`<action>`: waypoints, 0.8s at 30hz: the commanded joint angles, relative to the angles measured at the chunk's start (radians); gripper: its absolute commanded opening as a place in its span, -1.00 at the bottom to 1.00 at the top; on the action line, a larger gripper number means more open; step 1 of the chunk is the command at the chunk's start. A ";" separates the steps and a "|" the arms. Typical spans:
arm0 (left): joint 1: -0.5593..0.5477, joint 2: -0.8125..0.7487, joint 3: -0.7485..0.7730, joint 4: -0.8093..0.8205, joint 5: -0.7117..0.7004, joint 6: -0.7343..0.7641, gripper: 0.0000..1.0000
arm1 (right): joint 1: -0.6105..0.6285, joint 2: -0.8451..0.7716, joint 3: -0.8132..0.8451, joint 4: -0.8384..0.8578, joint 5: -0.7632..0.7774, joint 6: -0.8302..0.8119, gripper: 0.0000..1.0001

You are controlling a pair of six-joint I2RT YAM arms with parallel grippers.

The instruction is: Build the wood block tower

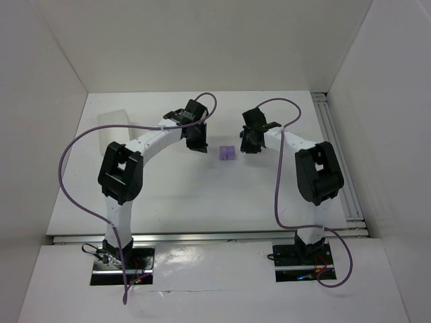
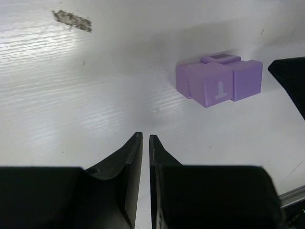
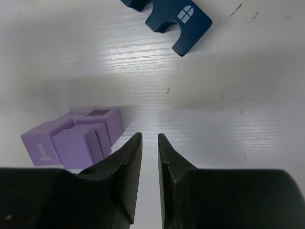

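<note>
Wood block tower (image 1: 227,153): a low cluster of light purple blocks on the desk (image 1: 168,195), centre of the top view, between the two claws. It looks like three or four blocks pressed together, but the count is unclear. One face carries a pale T-shaped mark. A dark blue block (image 3: 178,19) lies flat, apart from the cluster, at the upper centre of the right wrist view.

Left arm (image 1: 121,175): up from the lower-left base, elbow bent, forearm angled to the upper right. Left claw (image 1: 196,140) sits just left of the cluster, not touching it. Its fingers are barely parted, a thin slit with nothing in it.

Right arm (image 1: 316,171): up from the lower-right base, forearm reaching to the upper left. Right claw (image 1: 250,142) sits just right of the cluster, clear of it. The gap is narrow and the claw is empty.

Translucent box (image 1: 111,128): upper left, behind the left arm.
</note>
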 commanded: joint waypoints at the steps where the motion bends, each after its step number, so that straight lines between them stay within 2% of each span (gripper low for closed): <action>1: 0.014 -0.058 -0.013 -0.002 -0.027 0.007 -0.52 | 0.009 0.021 0.024 0.042 -0.030 -0.017 -0.45; 24: 0.014 -0.049 -0.022 0.007 -0.027 0.016 -0.52 | 0.037 0.050 0.061 0.042 -0.069 -0.045 -0.45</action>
